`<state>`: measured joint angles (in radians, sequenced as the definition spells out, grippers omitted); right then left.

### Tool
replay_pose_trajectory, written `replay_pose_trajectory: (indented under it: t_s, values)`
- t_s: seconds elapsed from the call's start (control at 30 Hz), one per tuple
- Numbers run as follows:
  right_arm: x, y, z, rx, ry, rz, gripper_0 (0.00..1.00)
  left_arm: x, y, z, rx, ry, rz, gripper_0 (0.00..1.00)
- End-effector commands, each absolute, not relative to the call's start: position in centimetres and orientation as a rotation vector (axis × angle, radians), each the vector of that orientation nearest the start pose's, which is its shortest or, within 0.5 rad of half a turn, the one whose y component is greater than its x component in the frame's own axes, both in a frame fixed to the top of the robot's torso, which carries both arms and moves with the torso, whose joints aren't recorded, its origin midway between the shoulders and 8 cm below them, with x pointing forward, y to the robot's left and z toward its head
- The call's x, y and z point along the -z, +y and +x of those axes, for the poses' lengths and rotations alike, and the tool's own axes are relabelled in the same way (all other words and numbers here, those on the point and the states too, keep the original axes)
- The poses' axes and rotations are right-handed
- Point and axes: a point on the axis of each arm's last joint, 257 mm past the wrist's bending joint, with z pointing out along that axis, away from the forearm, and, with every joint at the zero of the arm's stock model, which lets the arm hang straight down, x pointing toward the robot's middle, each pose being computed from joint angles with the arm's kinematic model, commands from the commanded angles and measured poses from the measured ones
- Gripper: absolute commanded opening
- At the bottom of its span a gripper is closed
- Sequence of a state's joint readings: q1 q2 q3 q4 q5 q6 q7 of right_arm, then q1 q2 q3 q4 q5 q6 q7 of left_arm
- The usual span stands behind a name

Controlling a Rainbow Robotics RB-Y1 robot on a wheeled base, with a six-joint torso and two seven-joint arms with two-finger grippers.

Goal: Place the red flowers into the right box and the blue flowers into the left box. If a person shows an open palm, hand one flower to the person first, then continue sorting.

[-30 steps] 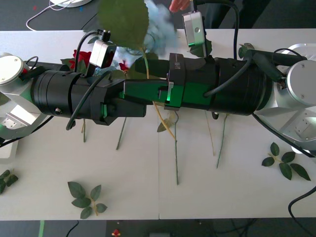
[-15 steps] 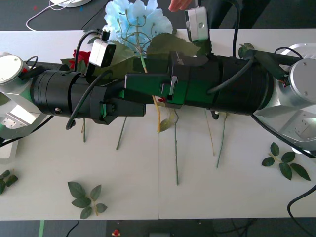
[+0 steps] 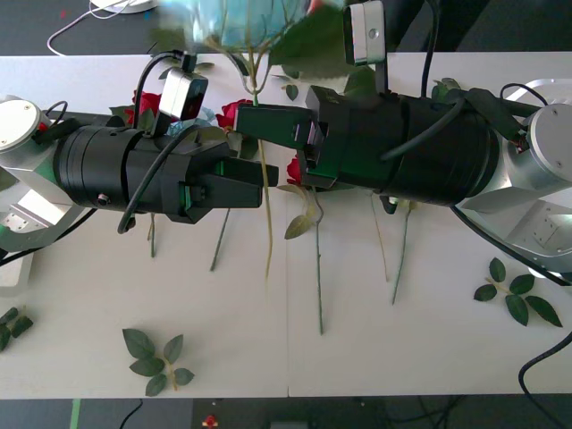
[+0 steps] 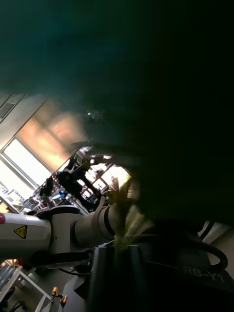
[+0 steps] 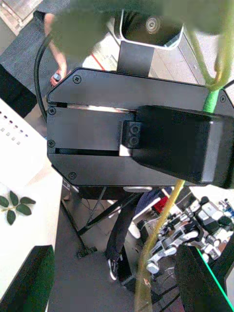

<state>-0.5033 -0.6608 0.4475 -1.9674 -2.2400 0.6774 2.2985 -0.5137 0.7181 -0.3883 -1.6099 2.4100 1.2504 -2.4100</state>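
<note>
My right gripper (image 3: 255, 121) is shut on the stem of a blue flower (image 3: 234, 20). It holds the flower above the table's middle, with the pale bloom at the far edge and the stem end (image 3: 266, 232) hanging free. The left wrist view shows that right gripper (image 5: 170, 141) close ahead, with the stem (image 5: 161, 229) running past it. My left gripper (image 3: 250, 183) is open right beside it, holding nothing. Red flowers (image 3: 234, 113) (image 3: 150, 101) (image 3: 295, 168) lie on the table under both arms. A person's hand (image 5: 56, 53) shows beyond; its palm cannot be made out. Both boxes are out of view.
Loose leaf sprigs lie at the front left (image 3: 156, 357), the right (image 3: 514, 295) and the left edge (image 3: 11, 323). Bare green stems (image 3: 319, 286) (image 3: 396, 259) stretch toward me across the white table (image 3: 429, 349). A white cable (image 3: 80, 27) lies at the far left.
The right gripper has closed on the stem of the blue flower. Its bloom is still at the far edge and its stem still hangs down. Red roses beneath have come into sight.
</note>
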Motion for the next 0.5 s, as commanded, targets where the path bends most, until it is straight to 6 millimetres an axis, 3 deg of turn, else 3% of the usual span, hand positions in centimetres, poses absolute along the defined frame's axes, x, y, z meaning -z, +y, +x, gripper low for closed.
replay_pose_trajectory:
  t_s: [0.03, 0.3, 0.5]
  values:
    - [-5.4, 5.1, 34.7, -1.506, 1.277, -0.877, 0.00, 2.9, 2.6, 34.6, 1.686, 1.478, 1.104, 0.70]
    - [-5.9, 4.5, 35.1, -1.514, 1.284, -0.847, 0.00, 2.9, 2.5, 34.6, 1.687, 1.475, 1.105, 0.70]
    - [-7.4, 2.6, 37.6, -1.438, 1.273, -0.774, 0.00, 2.9, 2.5, 34.5, 1.686, 1.474, 1.108, 0.70]
